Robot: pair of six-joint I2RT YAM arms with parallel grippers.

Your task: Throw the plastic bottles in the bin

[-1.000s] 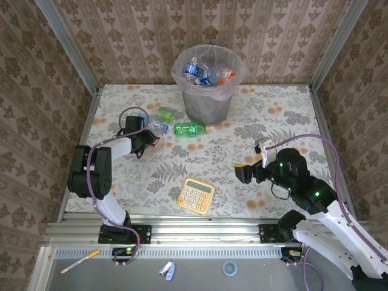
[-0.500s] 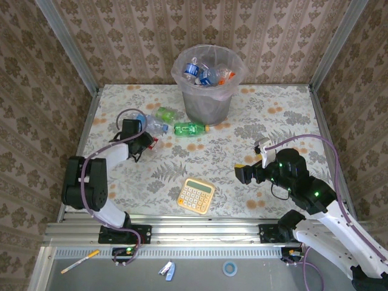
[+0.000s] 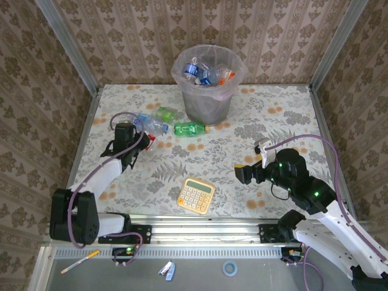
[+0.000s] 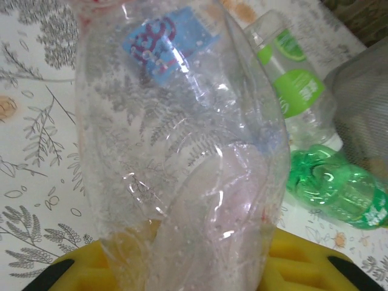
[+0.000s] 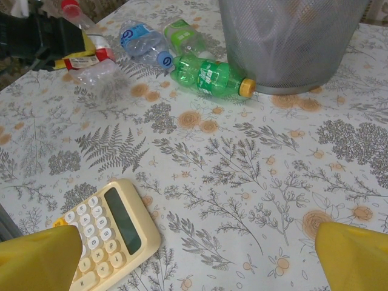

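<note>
- Left gripper (image 3: 140, 142) is clamped on a crushed clear bottle (image 4: 182, 157) with a red cap, over the far-left part of the table (image 3: 273, 121) and well short of the bin (image 3: 209, 103).
- Three loose ones lie between it and the bin: a blue-label bottle (image 3: 155, 125), a green-label bottle (image 3: 165, 113), and a green bottle (image 3: 189, 128) with its cap end just beside the bin's foot.
- The bin already has a pile of bottles (image 3: 206, 73) in it.
- Right gripper (image 3: 241, 173) hangs with its fingers spread wide and nothing between them, near the yellow calculator (image 3: 196, 195).
</note>
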